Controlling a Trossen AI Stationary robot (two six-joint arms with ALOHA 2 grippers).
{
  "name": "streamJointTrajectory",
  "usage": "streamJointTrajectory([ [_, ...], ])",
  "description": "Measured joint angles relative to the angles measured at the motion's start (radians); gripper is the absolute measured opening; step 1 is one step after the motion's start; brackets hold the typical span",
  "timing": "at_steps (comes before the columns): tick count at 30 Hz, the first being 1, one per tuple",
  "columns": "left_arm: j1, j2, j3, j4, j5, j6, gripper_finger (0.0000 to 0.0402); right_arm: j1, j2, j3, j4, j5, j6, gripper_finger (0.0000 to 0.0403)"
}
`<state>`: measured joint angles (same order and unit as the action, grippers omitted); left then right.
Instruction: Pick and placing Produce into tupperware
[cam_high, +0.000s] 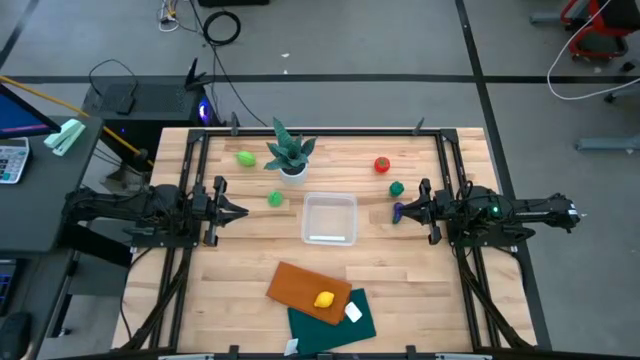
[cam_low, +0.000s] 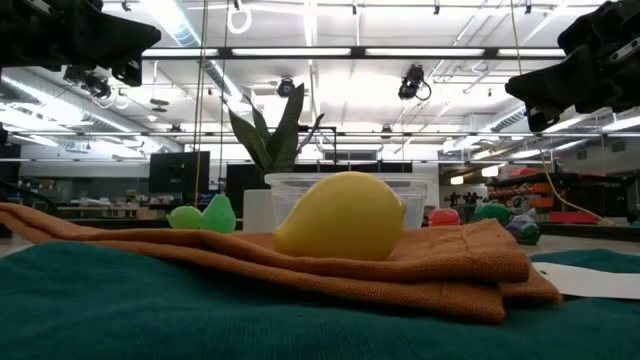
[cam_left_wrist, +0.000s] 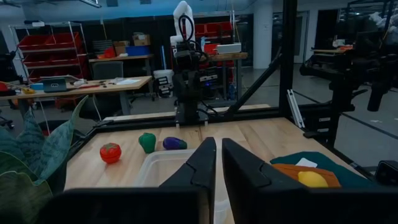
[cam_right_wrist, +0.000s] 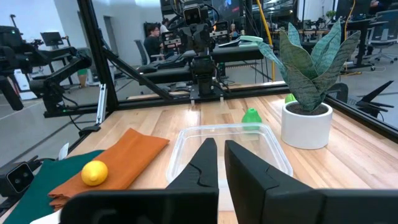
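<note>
The clear tupperware (cam_high: 329, 218) stands empty at the table's middle. Two light green pieces (cam_high: 245, 158) (cam_high: 275, 199) lie on the table to its far left. The red piece (cam_high: 382, 165), the dark green piece (cam_high: 397, 187) and the purple piece (cam_high: 399, 211) lie to its right. The yellow piece (cam_high: 324, 299) rests on an orange-brown cloth (cam_high: 305, 290). My left gripper (cam_high: 243, 211) hovers shut and empty left of the tub, pointing at it (cam_left_wrist: 165, 168). My right gripper (cam_high: 404, 210) hovers shut and empty right of the tub, above the purple piece.
A spiky potted plant (cam_high: 290, 155) stands just beyond the tub's far left corner. The orange-brown cloth lies on a dark green cloth (cam_high: 335, 318) with a white tag (cam_high: 353, 312) near the table's front edge. Black frame rails (cam_high: 190, 180) run along both sides.
</note>
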<state>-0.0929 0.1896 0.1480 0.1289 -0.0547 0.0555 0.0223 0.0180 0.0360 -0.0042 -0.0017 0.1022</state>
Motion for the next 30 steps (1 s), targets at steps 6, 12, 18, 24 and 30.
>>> streamJointTrajectory([
  [6, 0.0, 0.0, 0.0, 0.0, 0.0, 0.0, 0.0031, 0.0, 0.0, 0.0, 0.0, 0.0, 0.0, 0.0],
  [12, 0.0, 0.0, 0.0, 0.0, 0.0, 0.0, 0.0039, 0.0, 0.0, 0.0, 0.0, 0.0, 0.0, 0.0],
  [18, 0.0, 0.0, 0.0, 0.0, 0.0, 0.0, 0.0037, 0.0, 0.0, 0.0, 0.0, 0.0, 0.0, 0.0],
  [24, 0.0, 0.0, 0.0, 0.0, 0.0, 0.0, 0.0028, 0.0, 0.0, 0.0, 0.0, 0.0, 0.0, 0.0],
  [30, 0.0, 0.0, 0.0, 0.0, 0.0, 0.0, 0.0034, 0.0, 0.0, 0.0, 0.0, 0.0, 0.0, 0.0],
])
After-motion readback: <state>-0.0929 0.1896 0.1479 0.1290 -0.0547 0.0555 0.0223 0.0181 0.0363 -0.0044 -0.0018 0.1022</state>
